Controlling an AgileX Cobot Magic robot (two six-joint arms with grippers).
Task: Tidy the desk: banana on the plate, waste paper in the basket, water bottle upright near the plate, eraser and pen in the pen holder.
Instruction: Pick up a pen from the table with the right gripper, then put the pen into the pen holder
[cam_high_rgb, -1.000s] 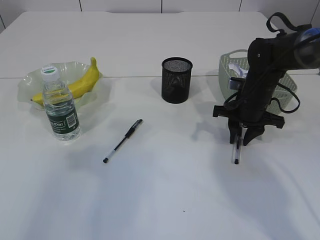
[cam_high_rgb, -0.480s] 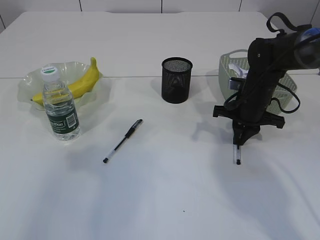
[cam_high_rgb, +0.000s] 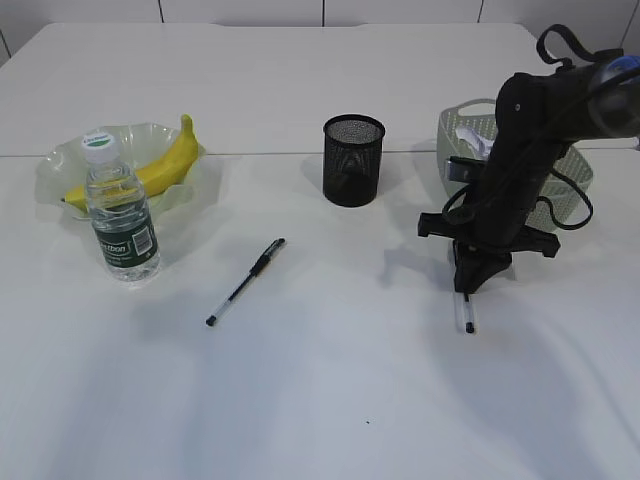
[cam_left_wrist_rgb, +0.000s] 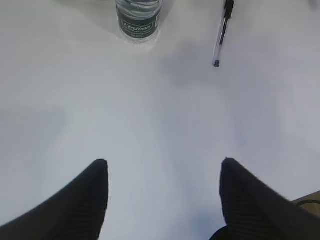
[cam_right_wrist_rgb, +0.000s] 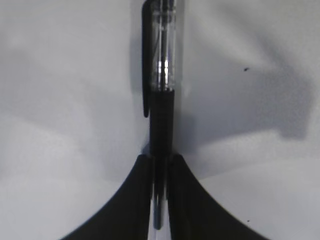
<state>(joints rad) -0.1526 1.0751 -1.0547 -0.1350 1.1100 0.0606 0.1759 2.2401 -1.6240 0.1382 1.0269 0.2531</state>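
Right wrist view: right end effector (cam_right_wrist_rgb: 161, 165) closed on a pen (cam_right_wrist_rgb: 162, 90), long axis running straight out from it. Pen holder (cam_high_rgb: 353, 160) lies up-left of that pen, nearer this arm. Left end effector (cam_left_wrist_rgb: 162, 172) wide open, empty.

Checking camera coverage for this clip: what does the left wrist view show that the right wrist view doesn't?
Only the left wrist view shows the water bottle standing upright, a loose pen lying beside it, and the open left claw hovering over nothing. Only the right wrist view shows the right claw shut on a second pen. Both share the bare white table.
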